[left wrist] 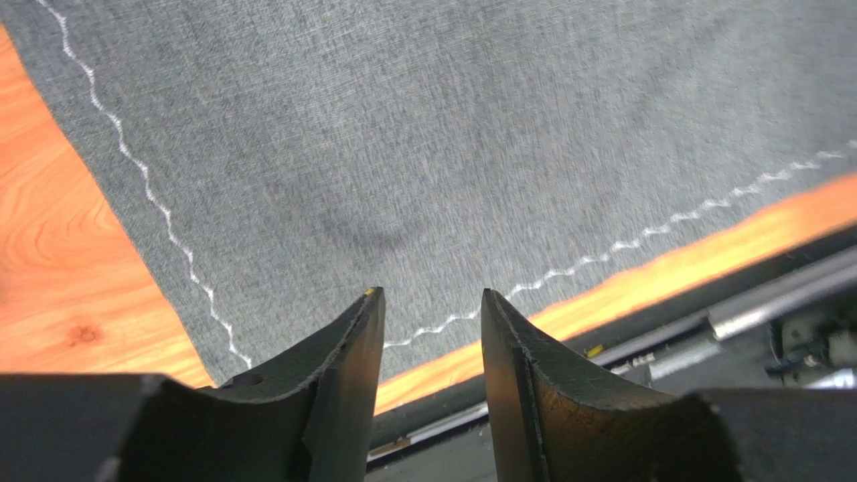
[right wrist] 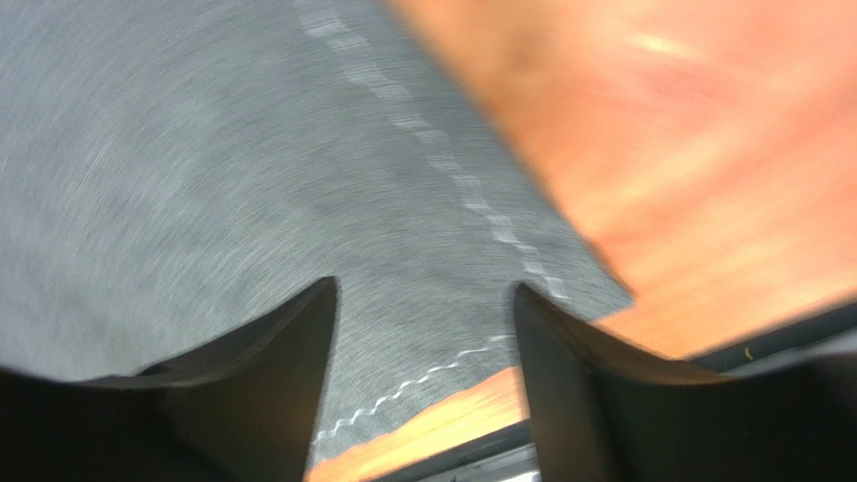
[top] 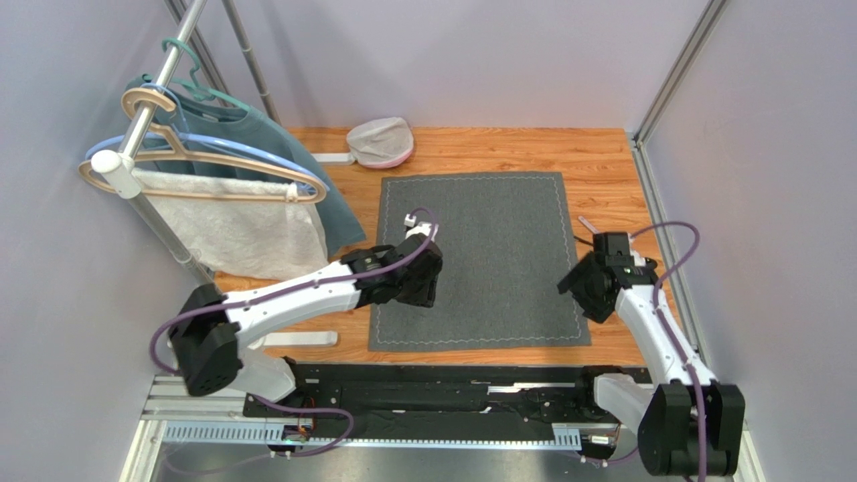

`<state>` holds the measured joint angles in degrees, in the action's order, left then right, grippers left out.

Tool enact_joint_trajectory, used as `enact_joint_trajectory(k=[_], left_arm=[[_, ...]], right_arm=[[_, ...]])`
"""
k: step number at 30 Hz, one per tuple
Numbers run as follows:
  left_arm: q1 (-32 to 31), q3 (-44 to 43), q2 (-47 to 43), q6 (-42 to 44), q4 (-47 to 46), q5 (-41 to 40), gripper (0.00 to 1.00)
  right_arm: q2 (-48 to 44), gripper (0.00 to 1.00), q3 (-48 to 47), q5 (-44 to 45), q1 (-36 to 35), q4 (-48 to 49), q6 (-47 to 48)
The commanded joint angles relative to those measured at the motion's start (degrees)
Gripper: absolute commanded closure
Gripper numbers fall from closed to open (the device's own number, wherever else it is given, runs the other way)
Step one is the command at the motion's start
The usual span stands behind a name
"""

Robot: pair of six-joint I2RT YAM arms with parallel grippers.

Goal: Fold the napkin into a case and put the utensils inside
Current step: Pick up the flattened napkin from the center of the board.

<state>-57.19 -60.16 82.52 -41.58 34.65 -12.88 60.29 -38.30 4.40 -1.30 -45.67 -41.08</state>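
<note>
Napkin [top: 478, 261] lies unfolded and flat on the wooden desk [top: 604, 161], about mid-desk, its pale stitched line visible along all four edges. No fold is made in it.

Left end effector [left wrist: 433, 301]: fingers apart, nothing between them. It hangs over the near-left part of the napkin. The left wrist view shows that corner's stitching and the bare wood beyond it. The fingertips do not touch the cloth.

Right end effector [right wrist: 422, 291]: fingers spread wide, nothing between them. It sits over the near-right corner of the napkin, by the right edge. The right wrist view is blurred, but the corner and its stitching are readable.

Other items: a white towel [top: 251, 231] and a teal garment [top: 292, 161] hang from hangers [top: 201, 166] on a rack at the far left. A pale, rounded cloth item [top: 380, 142] lies at the far edge of the desk, apart from the napkin.
</note>
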Motion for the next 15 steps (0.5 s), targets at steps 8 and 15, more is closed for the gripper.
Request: enact_joint_trajectory(k=[8,15], left_arm=[[0.0,8.7,-13.2,6.0,-7.0,6.6,0.52],[0.0,11.6,-16.7,6.0,-7.3,6.6,0.51]], right_arm=[[-7.9,0.45,11.9,11.6,8.4,-7.0,-16.7],[0.3,0.44,14.7,7.6,8.8,-0.2,-16.1]])
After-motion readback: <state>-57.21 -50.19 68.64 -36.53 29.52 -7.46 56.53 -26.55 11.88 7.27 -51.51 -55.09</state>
